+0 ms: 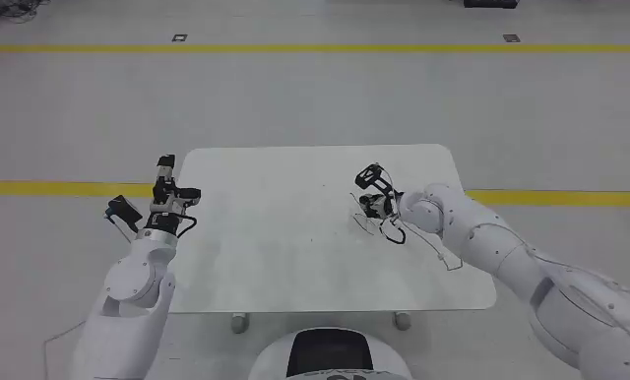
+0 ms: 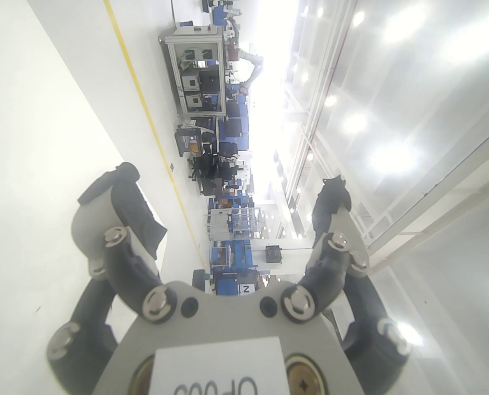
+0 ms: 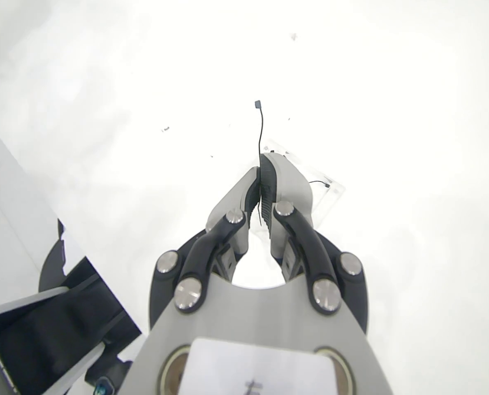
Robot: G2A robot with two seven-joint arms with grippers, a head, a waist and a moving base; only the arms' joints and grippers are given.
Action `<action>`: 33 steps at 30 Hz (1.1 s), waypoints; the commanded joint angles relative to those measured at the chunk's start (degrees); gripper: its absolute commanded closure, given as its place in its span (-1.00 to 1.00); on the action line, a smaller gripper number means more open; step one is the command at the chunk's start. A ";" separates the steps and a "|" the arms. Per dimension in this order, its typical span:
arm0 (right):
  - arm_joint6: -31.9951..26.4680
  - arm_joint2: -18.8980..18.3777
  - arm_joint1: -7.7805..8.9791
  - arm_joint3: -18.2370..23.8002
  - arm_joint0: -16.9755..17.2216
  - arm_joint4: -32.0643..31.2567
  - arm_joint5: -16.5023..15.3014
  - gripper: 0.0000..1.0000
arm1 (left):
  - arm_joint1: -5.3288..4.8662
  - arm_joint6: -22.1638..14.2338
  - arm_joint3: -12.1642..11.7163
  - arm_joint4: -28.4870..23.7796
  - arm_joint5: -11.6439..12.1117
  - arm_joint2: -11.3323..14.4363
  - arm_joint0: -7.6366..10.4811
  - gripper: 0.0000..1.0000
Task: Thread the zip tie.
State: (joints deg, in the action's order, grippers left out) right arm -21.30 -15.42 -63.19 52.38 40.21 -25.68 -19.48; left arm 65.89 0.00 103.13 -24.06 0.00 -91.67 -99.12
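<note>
Over the right half of the table [image 1: 285, 232], the right gripper [image 3: 260, 171] has jaws clamped on the zip tie [image 3: 260, 133]; the left gripper [image 2: 230, 178] hangs by the table's left edge, jaws wide apart. So thin a strap could twist or slip, I'd say

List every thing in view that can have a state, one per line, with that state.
right gripper, shut on the zip tie.
zip tie, pinched along its strap, straight, head end sticking out free, not yet threaded.
left gripper, open, holding nothing.
clear plastic block, lying on the table beside the right gripper.
</note>
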 commanded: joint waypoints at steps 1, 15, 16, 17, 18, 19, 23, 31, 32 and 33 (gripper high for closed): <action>0.85 -0.81 1.16 1.53 0.90 0.78 0.00 1.00 | 0.00 0.00 0.00 0.00 0.00 0.00 0.00 -1.00; 1.46 -3.61 6.81 9.06 3.59 4.22 0.00 1.00 | 0.00 0.00 0.00 0.00 0.00 0.00 0.00 -1.00; 1.46 -3.61 6.81 9.06 3.59 4.22 0.00 1.00 | 0.00 0.00 0.00 0.00 0.00 0.00 0.00 -1.00; 1.46 -3.61 6.81 9.06 3.59 4.22 0.00 1.00 | 0.00 0.00 0.00 0.00 0.00 0.00 0.00 -1.00; 1.46 -3.61 6.81 9.06 3.59 4.22 0.00 1.00 | 0.00 0.00 0.00 0.00 0.00 0.00 0.00 -1.00; 1.46 -3.61 6.81 9.06 3.59 4.22 0.00 1.00 | 0.00 0.00 0.00 0.00 0.00 0.00 0.00 -1.00; 3.34 -4.57 6.64 9.83 4.81 6.13 0.00 1.00 | 0.00 0.00 0.00 0.00 0.00 0.00 0.00 -1.00; 6.70 -7.55 4.85 11.07 6.05 14.94 0.00 1.00 | 0.00 0.00 0.00 0.00 0.00 0.00 0.00 -1.00; 6.78 -7.85 4.63 11.11 5.99 15.98 0.00 1.00 | 0.00 0.00 0.00 0.00 0.00 0.00 0.00 -1.00; 6.40 -8.10 4.31 11.11 5.80 17.14 0.00 1.00 | 0.00 0.00 0.00 0.00 0.00 0.00 0.00 -1.00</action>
State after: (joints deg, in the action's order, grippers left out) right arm -14.56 -23.28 -58.61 63.49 46.19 -9.77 -19.48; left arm 65.89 0.00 103.13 -24.06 0.00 -91.67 -99.12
